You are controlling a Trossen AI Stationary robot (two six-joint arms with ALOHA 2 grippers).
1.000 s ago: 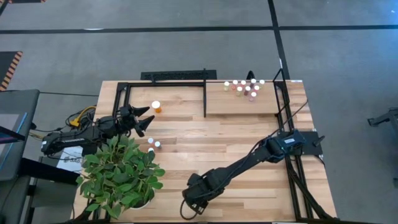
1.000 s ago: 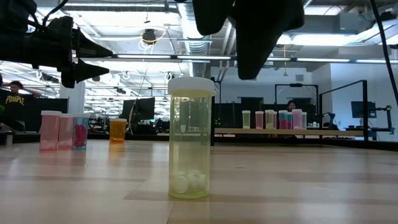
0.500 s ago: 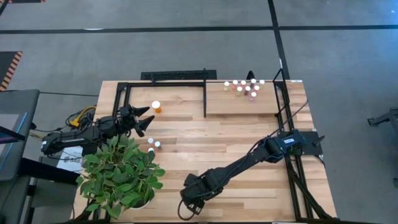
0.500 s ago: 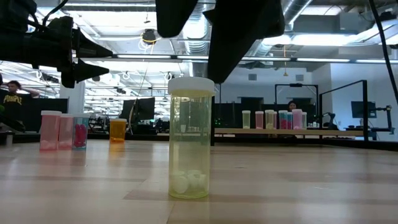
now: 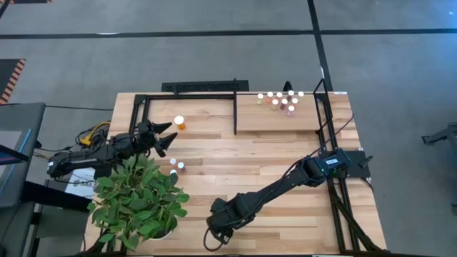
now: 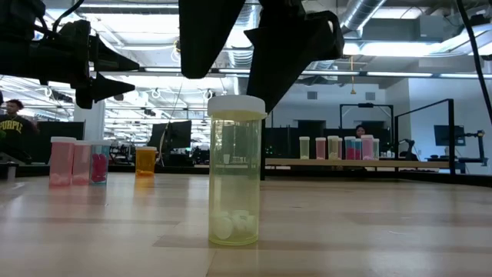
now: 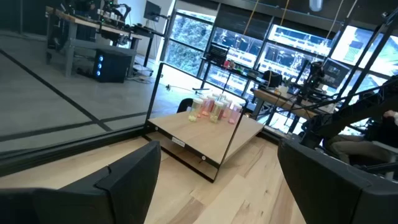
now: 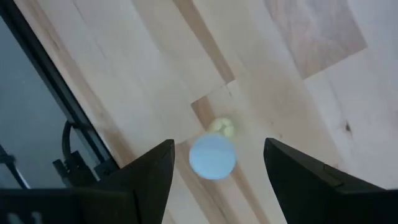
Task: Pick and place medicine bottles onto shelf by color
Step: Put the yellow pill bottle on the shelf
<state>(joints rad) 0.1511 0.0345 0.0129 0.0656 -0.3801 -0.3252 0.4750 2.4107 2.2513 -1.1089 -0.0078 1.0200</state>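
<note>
A pale yellow-green bottle with a white cap (image 6: pixel 236 169) stands upright on its base on the tabletop near the near edge; it also shows from above in the right wrist view (image 8: pixel 212 155). My right gripper (image 6: pixel 224 88) is open just above its cap, one finger to each side, touching nothing. It hides the bottle in the high view (image 5: pixel 218 232). My left gripper (image 5: pixel 171 134) waits open at the table's left, near a larger orange bottle (image 5: pixel 179 123). The shelf (image 5: pixel 278 118) at the far right carries several small vials (image 5: pixel 282 101).
A leafy potted plant (image 5: pixel 139 200) fills the near left corner. A few small vials (image 5: pixel 176 165) stand between it and my left gripper. Black frame bars (image 5: pixel 235 114) edge the shelf and the table's far side. Bare planks lie in the table's middle.
My right gripper has gone toward the table's left edge and a little down, staying open. Its fingers now stand over the yellow-green bottle, one to each side of the cap. The bottle has not moved.
</note>
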